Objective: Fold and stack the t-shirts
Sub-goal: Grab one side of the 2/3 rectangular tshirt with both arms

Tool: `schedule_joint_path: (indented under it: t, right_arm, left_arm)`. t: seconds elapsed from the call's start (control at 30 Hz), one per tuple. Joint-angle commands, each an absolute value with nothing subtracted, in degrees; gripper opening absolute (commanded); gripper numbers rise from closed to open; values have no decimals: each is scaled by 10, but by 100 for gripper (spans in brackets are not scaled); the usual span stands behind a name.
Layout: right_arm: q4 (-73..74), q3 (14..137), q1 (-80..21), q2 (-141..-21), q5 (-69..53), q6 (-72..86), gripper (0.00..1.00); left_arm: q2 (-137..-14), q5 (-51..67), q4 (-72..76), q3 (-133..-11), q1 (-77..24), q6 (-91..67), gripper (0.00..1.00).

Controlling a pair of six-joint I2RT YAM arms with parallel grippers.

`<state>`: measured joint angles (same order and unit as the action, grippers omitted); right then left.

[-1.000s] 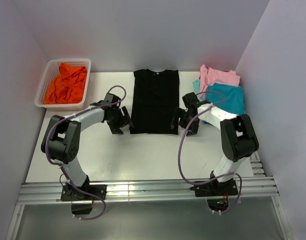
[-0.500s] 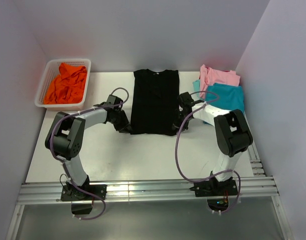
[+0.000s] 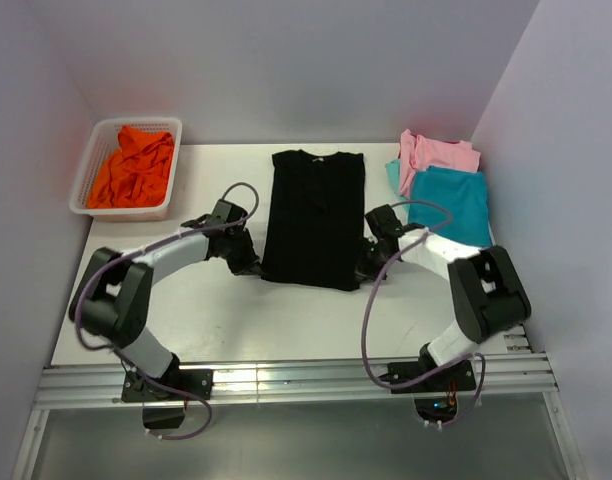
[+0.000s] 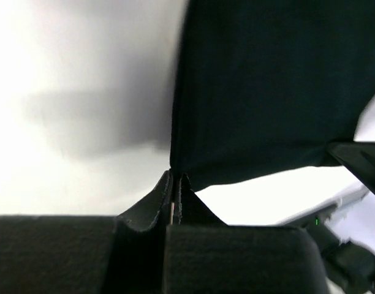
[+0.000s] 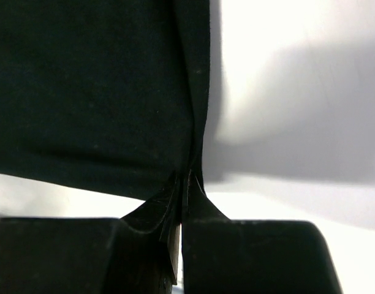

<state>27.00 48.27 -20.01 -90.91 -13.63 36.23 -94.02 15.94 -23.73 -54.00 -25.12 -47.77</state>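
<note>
Far left corner of the table: white mesh basket w/ the orange tee crumpled inside, not folded.

Next over, the left arm reaches in low and the left gripper sits right at the near-left corner of the black tee. In the left wrist cam the fingers are pinched nearly together w/ the black hem corner caught btwn the tips, so it's clamped on the cloth, no real gap.

The black tee is in the middle of the table, laid out as a long narrow strip, collar at the far end, hem toward the arms. Can't see any logo from here.

The right gripper is at the near-right corner of the same tee. Same deal in the right wrist cam: tips squeezed together on the edge of the black cloth, which runs up and away from the pinch.

Far right by the wall: the pink tee lies at the back and the teal tee is in front of it, overlapping. Both are apart from the black one.
</note>
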Motion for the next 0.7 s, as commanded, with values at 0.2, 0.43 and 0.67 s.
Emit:
schedule_joint_path:
  t: [0.2, 0.43, 0.67]
  right_arm:
    - [455, 412, -204, -632, -142, 334, 0]
    - [563, 444, -204, -509, -151, 341, 0]
    - [593, 554, -203, -565, -113, 321, 0]
  left_arm:
    - [-671, 105, -387, -483, -294, -533, 0]
    - [-565, 80, -482, -517, -296, -563, 0]
    - [-622, 54, -504, -634, -294, -541, 0]
